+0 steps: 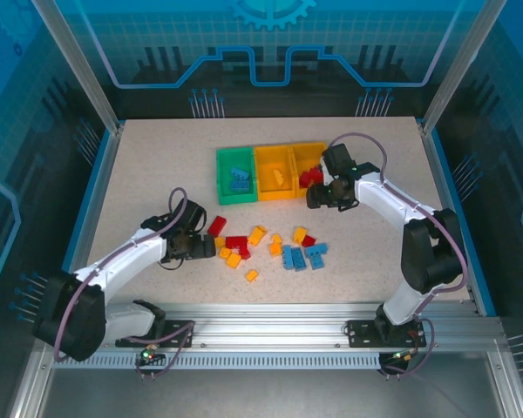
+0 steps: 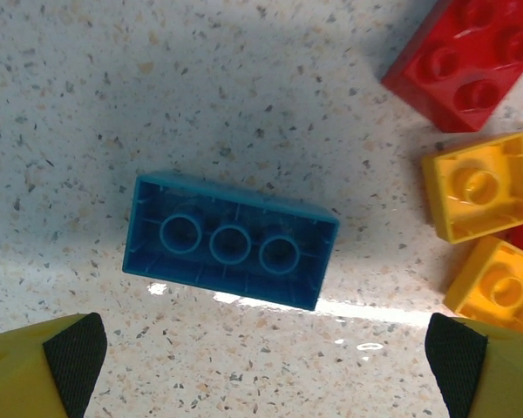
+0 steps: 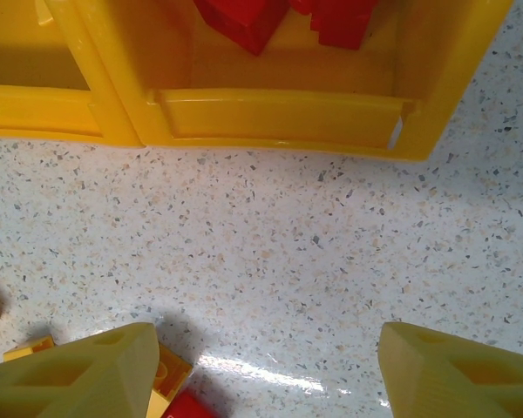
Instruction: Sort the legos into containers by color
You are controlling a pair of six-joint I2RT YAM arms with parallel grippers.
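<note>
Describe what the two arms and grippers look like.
The left arm and right arm have white links, black joints and a purple cable looping alongside each. The left gripper has yellow fingers with black pads; the right gripper has yellow fingers too.

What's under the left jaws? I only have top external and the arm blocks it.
Observer: A blue brick, lying hollow side up on the table. It sits just ahead of the open left jaws and is not gripped.
Operator: Are its neighbours the same way up?
Observer: The yellow brick beside it is hollow side up too. The red brick is studs up.
Operator: Are the right jaws holding anything?
Observer: No. They are open with bare table between them, facing the front wall of the right-hand orange-yellow bin.
</note>
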